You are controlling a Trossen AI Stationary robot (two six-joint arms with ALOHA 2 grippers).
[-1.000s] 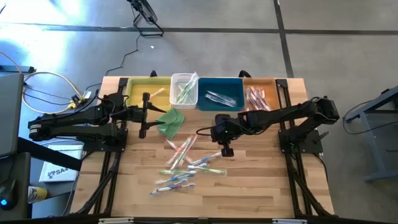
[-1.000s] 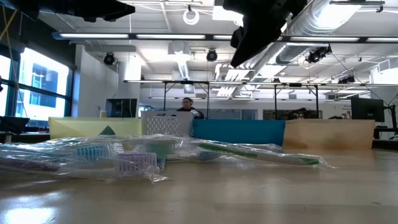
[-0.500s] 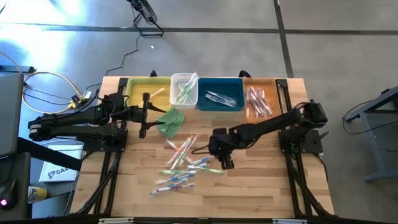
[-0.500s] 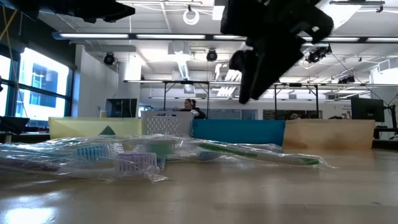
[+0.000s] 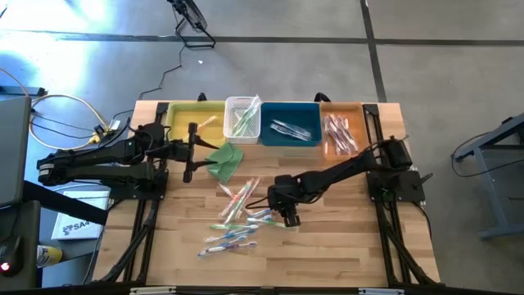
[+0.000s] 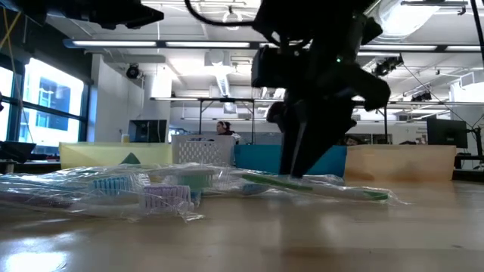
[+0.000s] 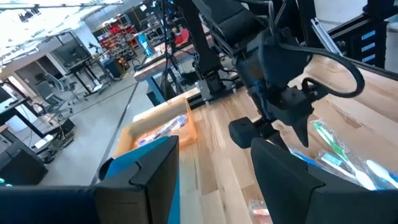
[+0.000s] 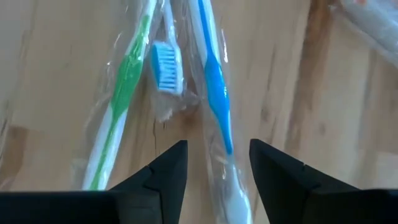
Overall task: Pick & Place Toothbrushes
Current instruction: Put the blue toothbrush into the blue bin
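Several toothbrushes in clear wrappers lie in a loose pile (image 5: 241, 217) on the wooden table's middle. My right gripper (image 5: 289, 217) is low over the pile's right end, slanting down and open. Its fingers stand on either side of a blue-handled toothbrush (image 8: 216, 102), with a green-handled one (image 8: 123, 87) beside it. In the low view its fingertips (image 6: 296, 170) reach down to the wrappers; whether they touch them I cannot tell. My left gripper (image 7: 214, 180) waits open and level at the table's far left (image 5: 190, 152).
Along the far edge stand a yellow bin (image 5: 192, 121), a white basket (image 5: 242, 117) with toothbrushes, a blue bin (image 5: 291, 123) and an orange bin (image 5: 342, 131). A folded green cloth (image 5: 224, 160) lies in front of the bins. Bare wood lies right of the pile and along the near edge.
My right gripper has come down from well above the table and gone toward the near-left, onto the right end of the toothbrush pile, tipping more steeply downward. The toothbrushes have not moved.
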